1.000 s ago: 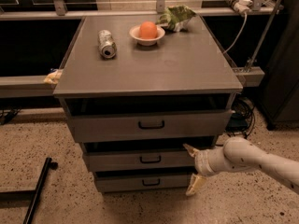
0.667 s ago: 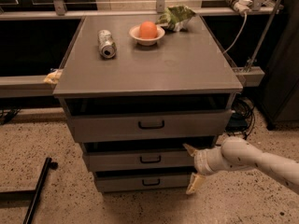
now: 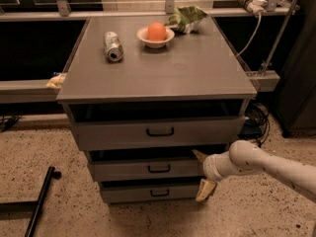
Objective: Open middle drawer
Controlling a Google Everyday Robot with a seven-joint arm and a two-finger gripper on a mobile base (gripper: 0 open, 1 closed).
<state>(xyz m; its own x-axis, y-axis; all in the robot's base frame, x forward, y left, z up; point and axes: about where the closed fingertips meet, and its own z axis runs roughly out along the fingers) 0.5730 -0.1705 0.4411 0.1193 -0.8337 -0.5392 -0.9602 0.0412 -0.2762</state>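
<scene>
The hand sits at the end of the middle drawer, fingers spread above and below its front, probably to grip that edge. The drawer's loop handle lies well along the front from it, untouched.

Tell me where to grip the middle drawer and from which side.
Grip the black loop handle at the centre of the middle drawer front, coming straight from the front: the flat face offers nothing else. The tool hangs open at the drawer's right end.
</scene>
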